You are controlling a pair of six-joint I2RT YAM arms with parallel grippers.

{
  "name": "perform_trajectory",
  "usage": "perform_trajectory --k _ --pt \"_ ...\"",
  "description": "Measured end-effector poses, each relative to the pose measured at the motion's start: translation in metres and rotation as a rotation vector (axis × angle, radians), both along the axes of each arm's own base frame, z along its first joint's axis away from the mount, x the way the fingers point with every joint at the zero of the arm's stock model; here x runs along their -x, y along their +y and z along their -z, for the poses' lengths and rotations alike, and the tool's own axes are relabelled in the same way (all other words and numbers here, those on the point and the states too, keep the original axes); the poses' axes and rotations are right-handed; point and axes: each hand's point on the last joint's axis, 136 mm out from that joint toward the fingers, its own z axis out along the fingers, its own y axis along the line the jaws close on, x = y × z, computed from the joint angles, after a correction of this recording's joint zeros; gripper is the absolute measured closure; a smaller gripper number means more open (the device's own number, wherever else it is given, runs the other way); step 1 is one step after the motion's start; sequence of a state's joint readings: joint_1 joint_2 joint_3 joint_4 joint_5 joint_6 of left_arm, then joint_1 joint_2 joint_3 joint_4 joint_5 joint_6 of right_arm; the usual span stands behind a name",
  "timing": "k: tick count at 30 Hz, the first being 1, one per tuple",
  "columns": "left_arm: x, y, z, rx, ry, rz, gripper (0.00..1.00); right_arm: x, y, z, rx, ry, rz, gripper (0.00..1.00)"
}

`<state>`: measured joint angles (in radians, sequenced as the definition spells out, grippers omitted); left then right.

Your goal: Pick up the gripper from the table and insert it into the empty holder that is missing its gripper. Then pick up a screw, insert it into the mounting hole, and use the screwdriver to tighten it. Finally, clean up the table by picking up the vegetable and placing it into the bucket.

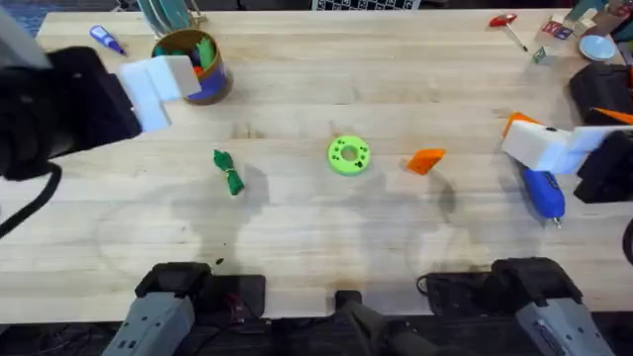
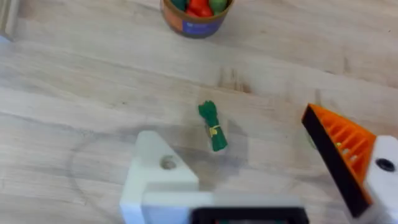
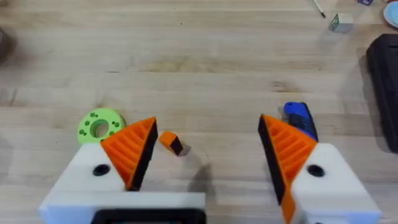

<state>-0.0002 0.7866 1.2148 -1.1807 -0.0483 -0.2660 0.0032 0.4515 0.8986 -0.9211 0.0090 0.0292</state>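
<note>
Overhead view: left gripper [image 1: 158, 91], upper left, fingers spread, one white plastic holder [image 2: 163, 171] bare. Right gripper [image 1: 539, 143], far right, released above the fat blue screwdriver [image 1: 543, 192]. Centre of the pale wooden table [image 1: 297, 227]: small orange ribbed fingertip [image 1: 425, 160], green holed disc [image 1: 348, 155], dark-green toy vegetable [image 1: 228, 173]. Blue bucket [image 1: 193, 66] upper left.

Vegetable [image 2: 212, 127] on table [image 2: 74, 93], bucket [image 2: 196, 15] beyond, bare holder [image 2: 158, 171]

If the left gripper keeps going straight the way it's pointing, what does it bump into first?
Probably the vegetable, lying on the table just ahead of the left gripper. The bucket sits farther along; depth is hard to judge.
</note>
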Motion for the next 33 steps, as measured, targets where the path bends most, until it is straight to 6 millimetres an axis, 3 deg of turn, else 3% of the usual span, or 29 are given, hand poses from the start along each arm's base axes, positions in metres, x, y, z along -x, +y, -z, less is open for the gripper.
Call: perform_trajectory --k 7,11,12,16,17,22,29,33 --pt "-0.001 -0.002 0.015 0.046 0.082 -0.031 0.023 0.000 0.000 0.000 0.000 0.001 0.000 0.010" --pt "-0.004 -0.006 0.015 0.064 0.076 -0.016 0.623 0.000 0.000 0.000 0.000 0.000 0.000 0.010" --pt "-0.004 -0.006 0.015 0.060 0.077 -0.009 0.698 0.000 0.000 0.000 0.000 0.000 0.000 0.009" --pt "-0.004 -0.009 0.015 0.072 0.077 0.002 0.112 0.000 0.000 0.000 0.000 0.001 0.000 0.010" --pt "-0.004 -0.010 0.015 0.076 0.077 0.002 0.037 0.000 0.000 0.000 0.000 0.001 0.000 0.010" --pt "-0.009 -0.019 0.009 0.105 0.047 0.048 0.015 0.000 0.000 0.000 0.000 0.001 0.000 0.010" --pt "-0.024 -0.057 -0.017 0.218 -0.075 0.259 0.014 0.000 0.000 0.000 0.000 0.001 0.000 0.010" --pt "-0.013 -0.066 -0.009 0.274 -0.016 0.280 0.015 0.000 0.000 0.000 0.000 0.001 0.000 0.010"
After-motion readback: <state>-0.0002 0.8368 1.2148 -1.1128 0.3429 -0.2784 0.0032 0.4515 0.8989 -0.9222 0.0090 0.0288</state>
